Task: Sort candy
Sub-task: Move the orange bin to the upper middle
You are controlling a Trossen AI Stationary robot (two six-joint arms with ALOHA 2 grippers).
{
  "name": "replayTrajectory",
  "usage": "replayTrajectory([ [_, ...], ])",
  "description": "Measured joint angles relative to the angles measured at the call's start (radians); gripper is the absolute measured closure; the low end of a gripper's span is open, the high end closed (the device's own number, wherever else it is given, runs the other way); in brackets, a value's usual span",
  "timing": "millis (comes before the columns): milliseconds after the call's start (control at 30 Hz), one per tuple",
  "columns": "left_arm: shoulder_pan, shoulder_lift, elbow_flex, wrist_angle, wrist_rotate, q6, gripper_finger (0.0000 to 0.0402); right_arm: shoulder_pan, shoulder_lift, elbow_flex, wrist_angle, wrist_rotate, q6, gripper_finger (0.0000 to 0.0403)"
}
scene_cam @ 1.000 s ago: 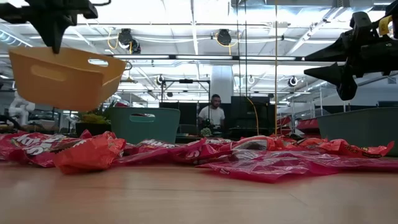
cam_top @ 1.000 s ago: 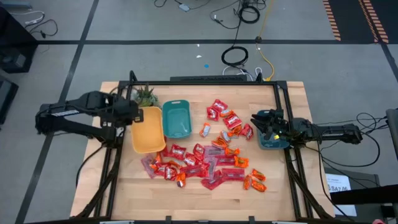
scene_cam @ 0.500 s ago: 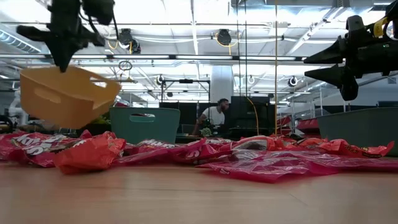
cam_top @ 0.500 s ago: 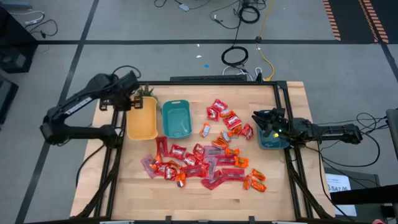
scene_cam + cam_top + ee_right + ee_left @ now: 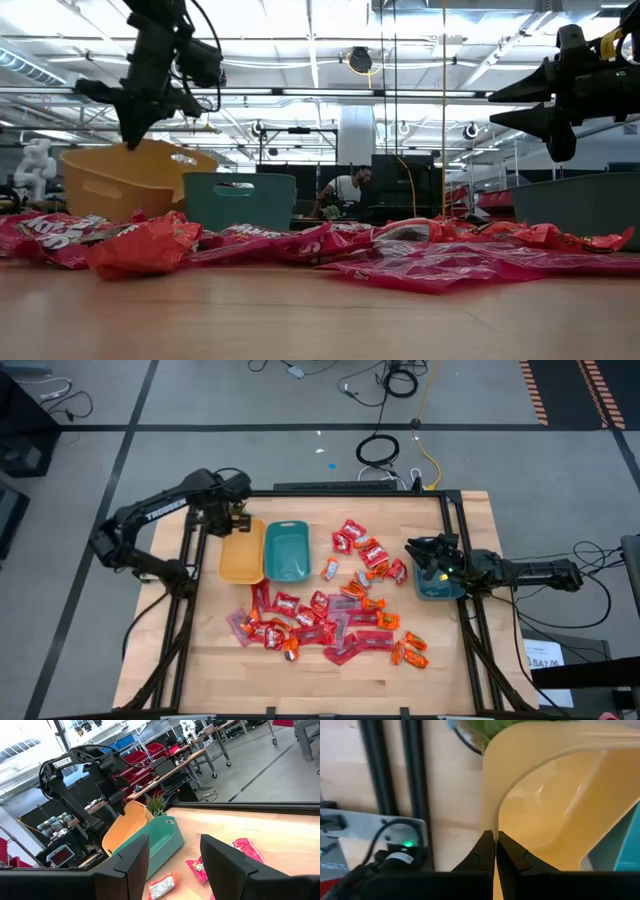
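The candy (image 5: 335,615) lies loose across the middle of the wooden desk (image 5: 450,680), a heap of shiny wrapped pieces: squarish red packets with white lettering, longer flat pinkish-red ones, and a few small orange pieces toward the near right edge of the pile. A smaller cluster of red packets (image 5: 362,548) sits farther back, just right of the teal bin (image 5: 285,550). From table height the wrappers (image 5: 140,245) look crinkled and glossy, overlapping one another in a low drift.

The left hand (image 5: 232,520) is pinched tight on the rim of the yellow bin (image 5: 243,552), its two dark fingers (image 5: 487,851) closed on the thin plastic wall. The bin stands tilted, its far end lifted, right beside the teal bin. A small green plant (image 5: 156,802) stands just behind them.

The right hand (image 5: 425,557) hangs above the desk at the right side, over a dark teal bin (image 5: 440,588), its fingers (image 5: 225,852) spread apart with nothing between them.

Beyond the desk a person (image 5: 345,190) sits at a workstation.
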Motion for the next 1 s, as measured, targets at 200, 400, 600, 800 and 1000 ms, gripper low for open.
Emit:
replayTrajectory([
  [200,-0.002,0.049,-0.002,0.179,0.072,-0.067,0.0394,0.000,0.000,0.000,0.000,-0.001,-0.002,0.0234],
  [400,-0.033,0.088,-0.002,0.257,0.118,-0.113,0.0394,0.000,0.000,0.000,0.000,-0.003,-0.009,0.0234],
  [600,-0.066,0.124,-0.002,0.255,0.177,-0.090,0.0394,0.000,0.000,0.000,0.000,-0.006,-0.010,0.0234],
  [800,-0.090,0.140,-0.002,0.254,0.201,-0.102,0.0394,0.000,0.000,0.000,0.000,-0.009,-0.030,0.0234],
  [1000,-0.090,0.140,-0.002,0.265,0.170,-0.100,0.0393,0.000,0.000,0.000,0.000,-0.010,-0.029,0.0234],
])
